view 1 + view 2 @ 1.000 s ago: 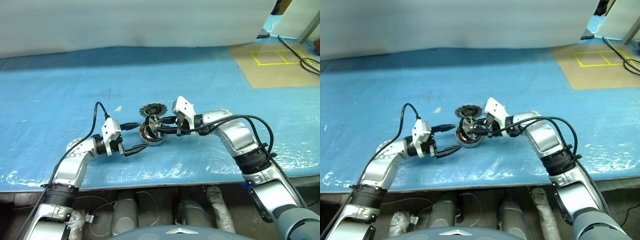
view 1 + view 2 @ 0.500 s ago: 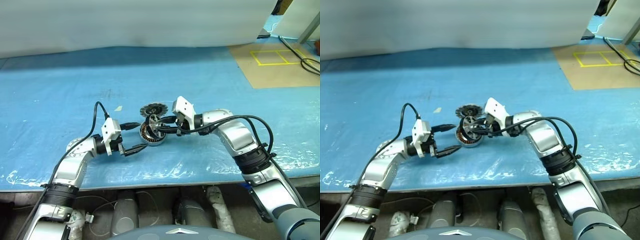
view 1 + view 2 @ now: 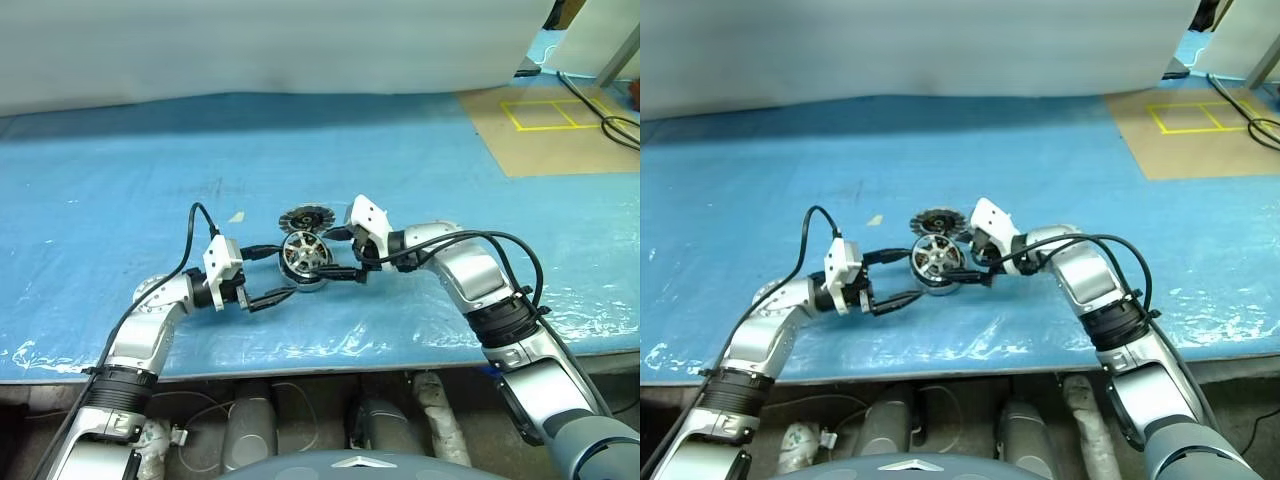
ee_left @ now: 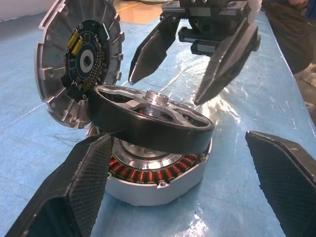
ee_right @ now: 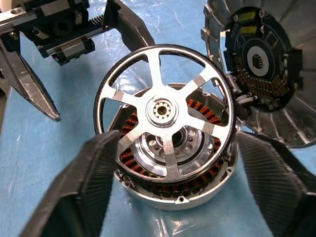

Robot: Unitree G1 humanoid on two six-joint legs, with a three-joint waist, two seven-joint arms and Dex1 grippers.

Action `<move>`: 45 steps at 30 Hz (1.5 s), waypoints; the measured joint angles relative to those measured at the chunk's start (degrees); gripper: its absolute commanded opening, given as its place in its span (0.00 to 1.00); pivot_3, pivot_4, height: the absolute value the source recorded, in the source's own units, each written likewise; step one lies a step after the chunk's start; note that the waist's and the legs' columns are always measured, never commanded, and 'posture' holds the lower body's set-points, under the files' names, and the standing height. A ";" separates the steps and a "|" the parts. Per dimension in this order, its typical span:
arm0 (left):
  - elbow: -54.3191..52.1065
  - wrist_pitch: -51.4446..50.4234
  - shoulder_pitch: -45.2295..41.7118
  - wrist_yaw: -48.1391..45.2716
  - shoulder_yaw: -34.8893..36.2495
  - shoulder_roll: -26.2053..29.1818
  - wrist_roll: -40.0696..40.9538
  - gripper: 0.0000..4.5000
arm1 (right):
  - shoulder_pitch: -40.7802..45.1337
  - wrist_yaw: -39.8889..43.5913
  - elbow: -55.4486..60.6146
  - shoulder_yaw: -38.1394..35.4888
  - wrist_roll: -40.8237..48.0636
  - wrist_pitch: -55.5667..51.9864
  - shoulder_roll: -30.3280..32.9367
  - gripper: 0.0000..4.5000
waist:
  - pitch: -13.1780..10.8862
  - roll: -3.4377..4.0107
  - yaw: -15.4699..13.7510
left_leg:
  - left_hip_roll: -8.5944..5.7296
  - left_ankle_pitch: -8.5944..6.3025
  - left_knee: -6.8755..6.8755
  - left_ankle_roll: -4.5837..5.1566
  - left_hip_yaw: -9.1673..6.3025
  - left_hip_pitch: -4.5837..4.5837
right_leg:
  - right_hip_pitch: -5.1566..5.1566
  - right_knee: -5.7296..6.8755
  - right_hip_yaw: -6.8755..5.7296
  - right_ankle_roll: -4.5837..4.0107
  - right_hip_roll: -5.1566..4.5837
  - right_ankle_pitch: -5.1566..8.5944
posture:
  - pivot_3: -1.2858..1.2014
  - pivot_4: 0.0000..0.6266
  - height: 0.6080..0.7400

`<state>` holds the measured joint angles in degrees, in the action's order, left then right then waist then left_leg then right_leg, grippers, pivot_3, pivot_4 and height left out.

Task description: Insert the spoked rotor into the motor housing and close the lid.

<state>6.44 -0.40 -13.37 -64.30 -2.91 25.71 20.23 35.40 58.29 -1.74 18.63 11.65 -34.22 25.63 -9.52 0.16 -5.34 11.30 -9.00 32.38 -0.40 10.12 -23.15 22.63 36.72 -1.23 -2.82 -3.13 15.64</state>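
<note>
The spoked rotor (image 5: 163, 111), a round wheel with a silver rim, black outer band and silver spokes round a small hub, sits at the centre of the right wrist view on top of the motor housing (image 5: 177, 190), a round grey metal shell ringed inside with copper-coloured windings. It is not seated: in the left wrist view it lies tilted, one edge up and the other down toward the windings, so its axis leans off the housing's upright axis.

In the head views both pieces lie just left of centre on the blue plastic-covered surface (image 3: 120, 180), between the two hands. The right hand (image 3: 342, 252) reaches in from the right of the frame, its black fingers spread wide either side of the rotor and gripping nothing. The left hand (image 3: 268, 274) comes in from the lower left, also spread wide and empty, its tips just short of the housing's near side.

The right hand looks the nearer one, its fingers already flanking the rim. The next move probably turns on levelling the wheel and pressing it straight down.

The lid (image 5: 261, 64), a grey finned disc carrying a dark circuit board, leans upright just behind the housing, still open.
</note>
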 measured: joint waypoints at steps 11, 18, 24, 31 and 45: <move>0.00 -1.02 -0.01 -0.25 0.05 0.48 0.25 1.00 | 0.09 0.43 1.31 -2.95 4.13 -3.19 -0.77 0.95 | 0.00 0.00 -0.02 | 0.00 0.00 0.00 0.00 0.00 0.01 | 0.00 0.00 0.00 -0.01 0.00 0.00 | 0.52 0.24 1.00; -0.07 -2.58 3.71 -2.90 2.75 8.78 1.07 1.00 | 0.34 0.53 2.47 -3.51 5.23 -3.75 -0.96 0.95 | 0.00 0.00 -0.01 | 0.05 0.00 -0.03 -0.01 0.00 0.00 | 0.03 -0.01 -0.02 -0.04 0.05 0.03 | 0.52 0.24 1.00; 2.52 -2.52 4.59 -4.81 7.41 13.86 1.33 1.00 | 0.34 0.26 2.44 -3.43 5.24 -3.72 -1.14 0.95 | 0.00 0.00 -0.18 | 0.02 0.00 -0.02 -0.01 0.01 0.01 | 0.00 -0.02 -0.01 -0.15 0.00 0.09 | 0.52 0.24 1.00; 2.17 -2.48 3.35 -3.64 7.66 11.64 1.39 1.00 | 0.66 0.47 2.12 -3.41 5.31 -3.71 -1.42 0.95 | 0.00 0.00 -0.11 | 0.03 0.00 -0.01 -0.01 0.01 0.00 | 0.01 -0.01 -0.01 -0.15 0.01 0.09 | 0.52 0.24 1.00; -0.12 -3.77 1.87 -3.15 5.90 8.96 1.96 1.00 | 2.45 0.87 0.60 1.87 1.51 0.30 -3.04 0.95 | 0.00 0.00 -0.01 | 0.03 0.00 0.00 -0.01 0.01 -0.01 | 0.01 -0.01 -0.01 -0.07 0.02 0.04 | 0.52 0.24 1.00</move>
<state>6.31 -4.17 -11.50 -67.45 2.99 34.67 22.18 37.85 59.16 -1.14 20.50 13.16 -33.92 22.59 -9.52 0.16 -5.34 11.33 -9.00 32.38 -0.41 10.13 -23.16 22.64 36.71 -1.24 -2.89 -3.12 15.68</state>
